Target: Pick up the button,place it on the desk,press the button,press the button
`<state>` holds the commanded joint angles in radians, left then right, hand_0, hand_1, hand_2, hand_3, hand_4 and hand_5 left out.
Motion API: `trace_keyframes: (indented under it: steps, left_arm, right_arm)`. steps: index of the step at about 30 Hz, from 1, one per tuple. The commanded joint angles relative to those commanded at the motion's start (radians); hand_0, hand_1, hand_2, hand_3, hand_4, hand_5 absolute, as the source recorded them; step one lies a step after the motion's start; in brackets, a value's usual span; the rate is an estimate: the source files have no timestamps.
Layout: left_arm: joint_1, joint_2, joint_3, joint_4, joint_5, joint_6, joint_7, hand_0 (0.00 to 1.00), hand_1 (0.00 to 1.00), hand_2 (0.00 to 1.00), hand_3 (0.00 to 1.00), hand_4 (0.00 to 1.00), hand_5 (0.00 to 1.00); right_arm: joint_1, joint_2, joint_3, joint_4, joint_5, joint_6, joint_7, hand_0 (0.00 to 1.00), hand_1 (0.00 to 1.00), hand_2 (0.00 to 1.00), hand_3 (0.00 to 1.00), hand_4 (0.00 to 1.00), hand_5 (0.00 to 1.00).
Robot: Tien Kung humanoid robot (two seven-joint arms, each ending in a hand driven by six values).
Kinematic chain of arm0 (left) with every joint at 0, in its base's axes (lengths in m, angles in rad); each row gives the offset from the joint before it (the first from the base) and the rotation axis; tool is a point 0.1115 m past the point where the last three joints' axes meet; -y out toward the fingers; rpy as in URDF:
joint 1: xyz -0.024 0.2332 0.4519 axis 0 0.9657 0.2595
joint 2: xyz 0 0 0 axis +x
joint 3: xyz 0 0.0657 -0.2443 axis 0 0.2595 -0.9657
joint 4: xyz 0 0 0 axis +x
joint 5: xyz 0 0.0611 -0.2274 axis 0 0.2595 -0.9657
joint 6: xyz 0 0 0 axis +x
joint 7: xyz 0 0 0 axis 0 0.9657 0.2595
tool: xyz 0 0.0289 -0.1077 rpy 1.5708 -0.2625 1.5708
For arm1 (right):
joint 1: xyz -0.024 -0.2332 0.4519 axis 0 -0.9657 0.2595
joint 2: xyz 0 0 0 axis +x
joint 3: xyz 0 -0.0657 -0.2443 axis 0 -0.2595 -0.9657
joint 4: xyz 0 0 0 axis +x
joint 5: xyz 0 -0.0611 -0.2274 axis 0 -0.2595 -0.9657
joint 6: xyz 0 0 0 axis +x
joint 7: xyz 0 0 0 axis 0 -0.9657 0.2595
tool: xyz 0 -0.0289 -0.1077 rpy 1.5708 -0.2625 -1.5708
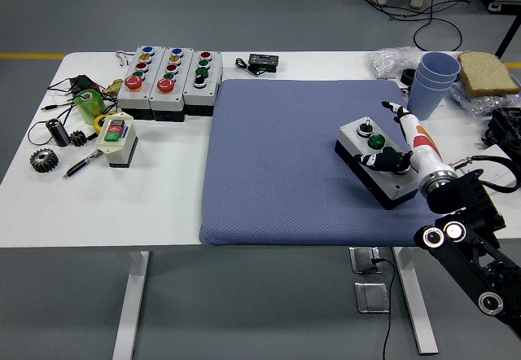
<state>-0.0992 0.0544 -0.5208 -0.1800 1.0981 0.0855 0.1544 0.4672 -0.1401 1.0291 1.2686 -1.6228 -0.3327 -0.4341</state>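
Currently, lower right: right hand [396,151] is open at the button box [374,159], fingers spread over its top beside the green button [376,141] | centre: box is lying on the blue mat [277,173] | upper left: three button stations [169,79] are sitting side by side | upper right: stacked blue cups [430,81] are standing.

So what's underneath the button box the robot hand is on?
The blue mat lies under the button box. The right hand covers its right side; the table beneath the mat is hidden.
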Motion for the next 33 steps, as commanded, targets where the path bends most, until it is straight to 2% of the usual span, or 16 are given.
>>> trace_keyframes:
  steps: [4,7,10,11,13,16,17,19,22,23,26,28,29,33]
  left_arm:
    - [0.006,-0.001,-0.014,0.000,0.014,-0.002,0.003,0.623,0.658,0.674,0.591,0.341,0.651]
    - [0.009,0.000,-0.028,0.000,0.025,-0.002,0.005,0.623,0.658,0.674,0.593,0.342,0.652]
    - [0.009,0.000,-0.029,0.000,0.025,-0.003,0.005,0.623,0.658,0.674,0.593,0.342,0.652]
    - [0.008,0.000,-0.029,0.000,0.025,-0.003,0.005,0.623,0.657,0.674,0.591,0.342,0.652]
    - [0.005,0.000,-0.013,0.000,0.011,-0.002,0.002,0.623,0.657,0.674,0.591,0.342,0.652]
    - [0.001,-0.002,-0.006,0.000,0.004,-0.001,0.001,0.623,0.657,0.674,0.591,0.342,0.652]
    - [0.001,-0.002,-0.005,0.000,0.003,-0.001,0.001,0.622,0.658,0.674,0.591,0.342,0.653]
    - [0.001,-0.003,-0.004,0.000,0.002,-0.002,0.001,0.622,0.658,0.674,0.591,0.342,0.653]
    - [0.002,-0.003,-0.007,0.000,0.005,-0.002,0.002,0.622,0.658,0.674,0.591,0.342,0.653]
    - [0.003,-0.003,-0.011,0.000,0.008,-0.002,0.003,0.623,0.658,0.674,0.593,0.341,0.652]
    - [0.003,-0.002,-0.018,0.000,0.012,-0.003,0.004,0.623,0.658,0.674,0.593,0.341,0.652]
    - [0.003,-0.001,-0.020,0.000,0.012,-0.002,0.004,0.623,0.658,0.674,0.593,0.341,0.652]
    - [0.003,-0.001,-0.020,0.000,0.011,-0.002,0.004,0.623,0.659,0.674,0.592,0.342,0.653]
    - [0.003,-0.001,-0.024,0.000,0.013,-0.002,0.005,0.623,0.659,0.674,0.592,0.342,0.653]
  right_arm:
    - [0.044,0.013,-0.009,-0.074,-0.038,0.017,-0.029,0.998,0.952,0.989,0.960,0.998,0.094]
    - [0.081,0.016,-0.027,-0.129,-0.100,0.018,-0.078,0.998,0.935,0.987,0.958,0.998,0.108]
    - [0.103,0.016,-0.039,-0.156,-0.162,0.029,-0.112,0.998,0.935,0.987,0.958,0.998,0.108]
    - [0.105,0.016,-0.040,-0.158,-0.167,0.029,-0.114,0.998,0.889,0.960,0.937,0.998,0.124]
    - [0.125,0.012,-0.053,-0.173,-0.210,0.079,-0.148,0.998,0.889,0.960,0.937,0.998,0.124]
    - [0.154,0.004,-0.073,-0.196,-0.248,0.186,-0.202,0.998,0.889,0.960,0.937,0.998,0.124]
    - [0.158,0.003,-0.076,-0.199,-0.253,0.210,-0.209,0.947,0.831,0.912,0.901,0.998,0.133]
    - [0.173,-0.001,-0.090,-0.207,-0.272,0.272,-0.211,0.947,0.831,0.912,0.901,0.998,0.133]
    - [0.182,-0.004,-0.099,-0.212,-0.277,0.303,-0.211,0.947,0.831,0.912,0.901,0.998,0.133]
    - [0.192,-0.005,-0.109,-0.219,-0.276,0.320,-0.211,0.691,0.646,0.767,0.814,0.990,0.142]
    - [0.207,-0.014,-0.135,-0.235,-0.292,0.340,-0.211,0.691,0.646,0.767,0.814,0.990,0.142]
    - [0.212,-0.022,-0.155,-0.237,-0.316,0.335,-0.211,0.691,0.646,0.767,0.814,0.990,0.142]
    - [0.212,-0.024,-0.160,-0.237,-0.324,0.332,-0.211,0.372,0.400,0.540,0.632,0.894,0.104]
    - [0.221,-0.041,-0.196,-0.231,-0.349,0.300,-0.211,0.372,0.400,0.540,0.632,0.894,0.104]
